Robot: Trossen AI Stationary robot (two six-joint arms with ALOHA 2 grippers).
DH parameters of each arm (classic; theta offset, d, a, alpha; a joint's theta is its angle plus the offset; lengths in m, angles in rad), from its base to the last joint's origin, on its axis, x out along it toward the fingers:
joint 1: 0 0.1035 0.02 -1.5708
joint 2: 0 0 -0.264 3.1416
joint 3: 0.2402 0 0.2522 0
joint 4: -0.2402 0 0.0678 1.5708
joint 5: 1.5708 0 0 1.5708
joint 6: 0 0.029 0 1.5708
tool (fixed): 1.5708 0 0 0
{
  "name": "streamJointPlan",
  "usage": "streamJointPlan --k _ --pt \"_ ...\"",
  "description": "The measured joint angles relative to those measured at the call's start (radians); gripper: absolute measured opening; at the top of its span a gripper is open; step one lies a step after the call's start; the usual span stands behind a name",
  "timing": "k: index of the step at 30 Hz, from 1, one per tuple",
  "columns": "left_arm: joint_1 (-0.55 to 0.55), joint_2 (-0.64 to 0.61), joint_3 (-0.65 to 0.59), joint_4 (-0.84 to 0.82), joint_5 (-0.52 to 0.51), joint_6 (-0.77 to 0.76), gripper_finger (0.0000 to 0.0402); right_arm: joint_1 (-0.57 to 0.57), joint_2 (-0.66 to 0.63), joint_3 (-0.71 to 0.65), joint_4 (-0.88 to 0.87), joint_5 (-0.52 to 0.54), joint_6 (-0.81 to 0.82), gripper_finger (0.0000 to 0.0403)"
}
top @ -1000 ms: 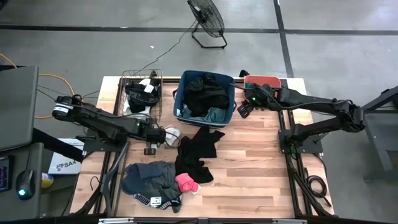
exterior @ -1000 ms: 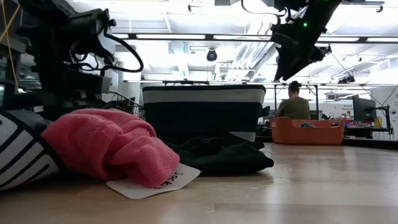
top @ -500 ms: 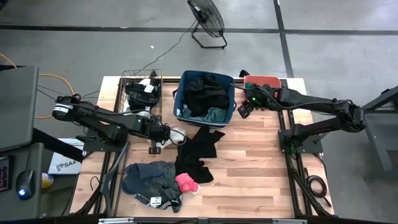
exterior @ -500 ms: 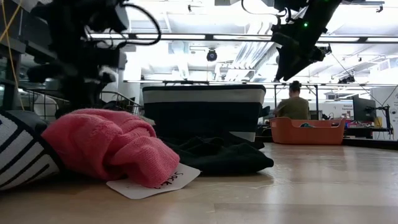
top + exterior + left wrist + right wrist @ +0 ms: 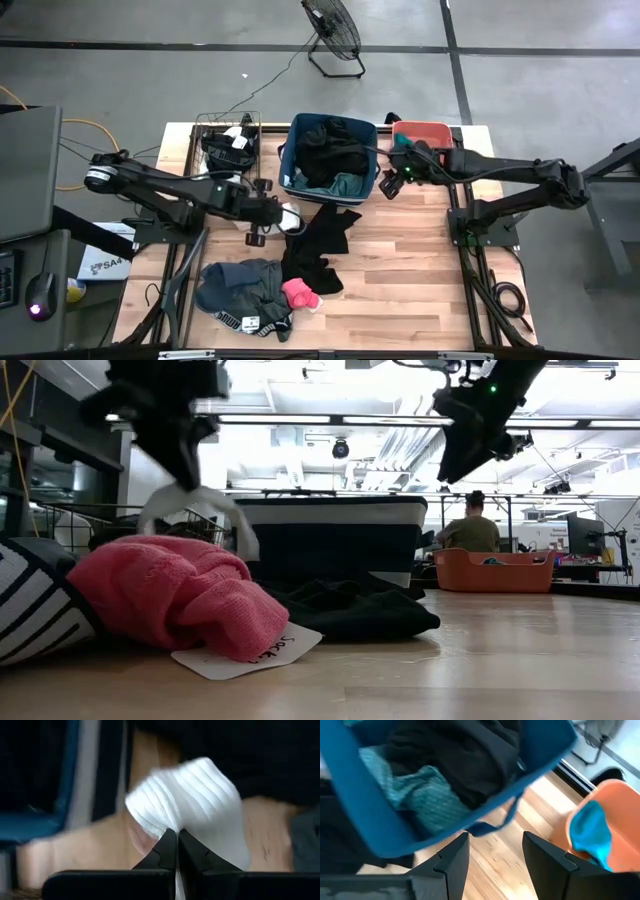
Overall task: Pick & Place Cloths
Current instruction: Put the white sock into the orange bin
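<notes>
My left gripper (image 5: pixel 276 214) is shut on a white ribbed sock (image 5: pixel 200 795) between the wire basket and the black cloth (image 5: pixel 322 238). In the low view the sock (image 5: pixel 195 502) hangs below it. My right gripper (image 5: pixel 389 186) is open and hovers beside the blue bin's right wall, holding nothing. The blue bin (image 5: pixel 291 150) holds black and teal cloths (image 5: pixel 425 795). A bright pink cloth (image 5: pixel 300 293) and a grey and teal heap (image 5: pixel 243 285) lie on the table's near part. My left gripper pinches the white sock between its two fingertips (image 5: pixel 167 845), at a folded edge of the ribbed fabric (image 5: pixel 160 822). The sock is lifted off the table and droops below the fingers in two slack ends (image 5: pixel 240 535).
A wire basket (image 5: pixel 228 146) with dark and white pieces stands at the far left. A coral tub (image 5: pixel 422 132) with a blue piece inside sits at the far right corner. Bare wood (image 5: pixel 420 270) shows on the table's right half. A person sits in the room beyond.
My left gripper has moved toward the table's right, toward the blue bin, carrying the white sock with it; the sock now hangs clear of the table. My right gripper has shifted a little toward the near edge beside the bin.
</notes>
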Motion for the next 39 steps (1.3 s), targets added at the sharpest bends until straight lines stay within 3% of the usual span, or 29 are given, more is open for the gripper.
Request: streamJointPlan --k 15,25,30,39 --pt "0.003 0.000 0.235 0.050 -0.265 0.209 0.0000 0.197 0.002 0.000 0.377 -0.117 -0.203 0.0174" --pt "0.003 -0.001 0.342 0.243 -0.326 0.410 0.0000 0.276 0.054 0.000 0.588 -0.128 -0.384 0.0174" --pt "0.003 -0.001 0.357 0.349 -0.329 0.469 0.0000 0.287 0.106 0.000 0.669 -0.128 -0.583 0.0174" --pt "0.004 -0.001 0.358 0.439 -0.347 0.485 0.0000 0.307 0.124 0.000 0.725 -0.076 -1.130 0.0174"
